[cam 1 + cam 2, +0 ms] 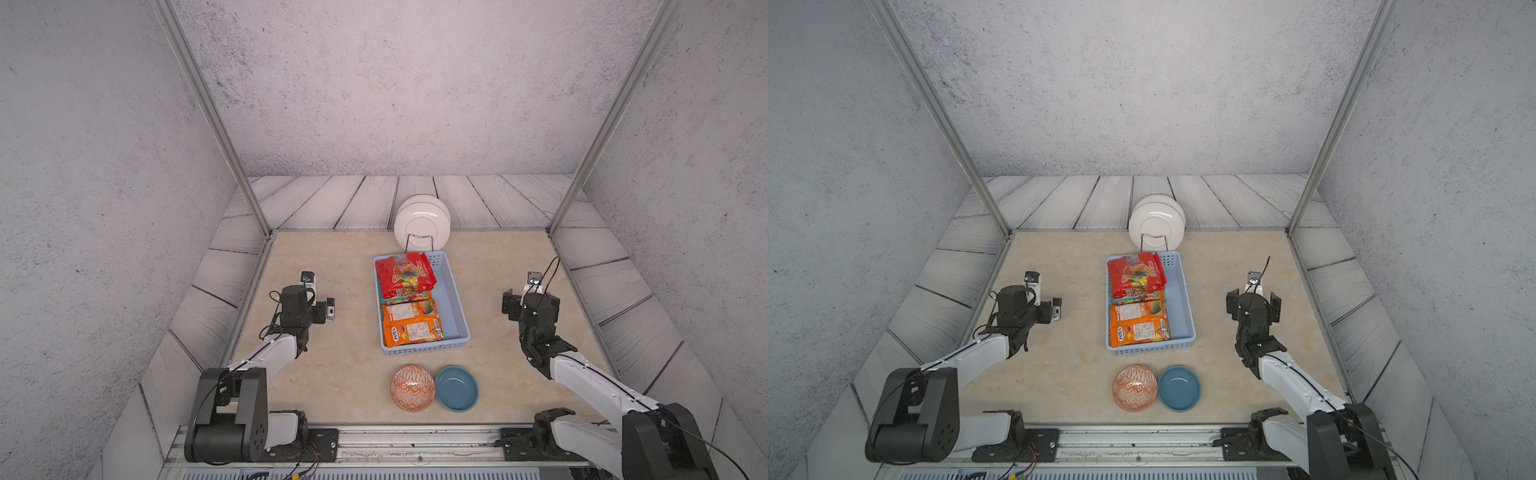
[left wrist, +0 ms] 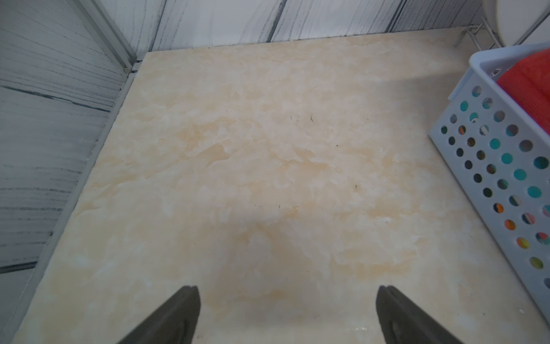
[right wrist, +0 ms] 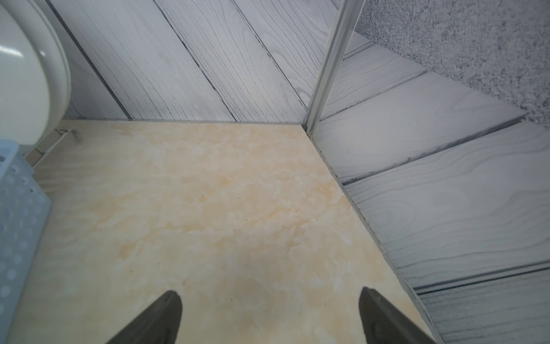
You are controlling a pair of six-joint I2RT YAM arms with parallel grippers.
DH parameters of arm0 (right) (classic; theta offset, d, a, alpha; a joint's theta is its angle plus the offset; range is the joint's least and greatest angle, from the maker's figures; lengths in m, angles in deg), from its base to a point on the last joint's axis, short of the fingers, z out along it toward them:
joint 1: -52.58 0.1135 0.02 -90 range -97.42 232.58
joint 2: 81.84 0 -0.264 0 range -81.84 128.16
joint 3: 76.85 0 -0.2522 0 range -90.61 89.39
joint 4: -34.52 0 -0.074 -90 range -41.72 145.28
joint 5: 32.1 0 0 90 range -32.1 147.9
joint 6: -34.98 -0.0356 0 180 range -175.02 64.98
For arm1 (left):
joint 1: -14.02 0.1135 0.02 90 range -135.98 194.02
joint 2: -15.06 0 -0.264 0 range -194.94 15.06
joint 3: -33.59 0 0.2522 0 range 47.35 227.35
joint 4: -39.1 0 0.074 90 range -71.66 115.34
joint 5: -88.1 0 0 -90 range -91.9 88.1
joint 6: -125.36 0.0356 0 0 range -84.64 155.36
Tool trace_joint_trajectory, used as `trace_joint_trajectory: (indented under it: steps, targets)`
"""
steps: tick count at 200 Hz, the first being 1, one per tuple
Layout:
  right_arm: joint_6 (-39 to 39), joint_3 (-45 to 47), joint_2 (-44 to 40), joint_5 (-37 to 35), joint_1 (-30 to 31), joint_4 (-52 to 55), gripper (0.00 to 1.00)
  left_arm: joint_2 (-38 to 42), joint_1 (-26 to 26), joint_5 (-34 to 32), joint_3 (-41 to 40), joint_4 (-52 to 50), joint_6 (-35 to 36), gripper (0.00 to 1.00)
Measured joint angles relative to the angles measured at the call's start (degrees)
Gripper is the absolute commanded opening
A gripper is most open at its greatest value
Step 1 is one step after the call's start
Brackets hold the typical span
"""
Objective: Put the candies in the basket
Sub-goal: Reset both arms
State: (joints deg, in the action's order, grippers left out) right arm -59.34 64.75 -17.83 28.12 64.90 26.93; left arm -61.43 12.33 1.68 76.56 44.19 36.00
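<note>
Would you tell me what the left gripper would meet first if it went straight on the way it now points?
Probably the bare tabletop: the open left gripper tilts down at it and nothing lies ahead in the wrist view. The basket stands off to one side.

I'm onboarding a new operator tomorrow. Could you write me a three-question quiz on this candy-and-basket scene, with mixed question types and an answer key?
1. True or false: a candy bag lies on the tabletop outside the basket.
2. Multiple choice: the topmost bag at the basket's far end, nearest the plates, is A) red, B) purple, C) white.
3. Fill in: the left claw and the right claw both stand ____ and hold nothing.

Key
1. False: every bag in view is inside the basket.
2. A.
3. open.
</note>
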Motion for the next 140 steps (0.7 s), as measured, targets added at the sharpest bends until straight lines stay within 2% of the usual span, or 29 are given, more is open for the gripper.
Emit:
trace_joint_trajectory:
  steps: [54,77,98,140]
  targets:
    - [-1.7,0.5,6.3,-0.6,-2.1,-5.9,0.99,-3.8,0.1,-0.2,0.5,6.5,-0.1,0.99]
    - [-1.7,1.1,9.6,-0.5,-3.3,-9.4,0.99,-3.9,0.1,-0.8,-1.2,13.1,0.4,0.99]
    - [-1.7,1.1,12.3,-0.4,-4.0,-11.8,0.99,-6.4,0.3,-2.3,-4.2,20.0,0.3,0.99]
    - [-1.1,0.3,15.8,1.0,-4.7,-14.3,0.99,-10.5,0.4,-6.2,-4.9,23.4,-0.9,0.99]
